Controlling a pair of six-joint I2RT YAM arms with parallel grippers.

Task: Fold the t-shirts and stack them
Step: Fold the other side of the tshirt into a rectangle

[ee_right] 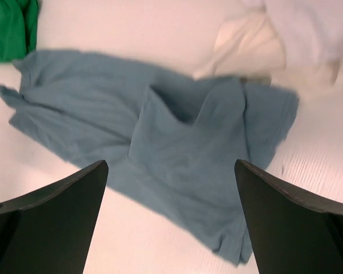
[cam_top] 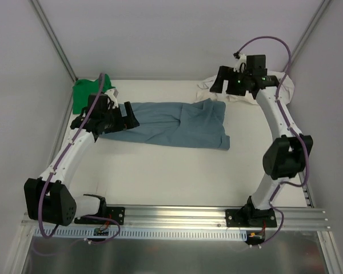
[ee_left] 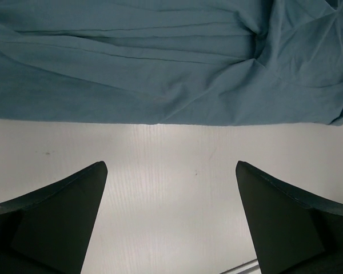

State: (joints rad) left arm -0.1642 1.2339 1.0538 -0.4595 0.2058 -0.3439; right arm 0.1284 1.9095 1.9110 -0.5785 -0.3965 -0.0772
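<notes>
On my top view the slate-blue t-shirt point(cam_top: 171, 123) lies mid-frame, long axis running left to right, dipping slightly rightward, a flap folded over near its right end; which end is the collar I cannot tell; the green t-shirt point(cam_top: 84, 94) is bunched upper left, the cream t-shirt point(ee_right: 248, 43) upper right; left gripper point(cam_top: 127, 118) sits at the blue shirt's left end, right gripper point(cam_top: 217, 84) over the cream one; both spread wide, grasping nothing.

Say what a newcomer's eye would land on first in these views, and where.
The slate-blue t-shirt sprawls rumpled across the middle of the table, one part folded over itself. The green t-shirt is bunched in the far left corner, the cream t-shirt at the far right. The left arm's fingers and right arm's fingers stand open, empty.
</notes>
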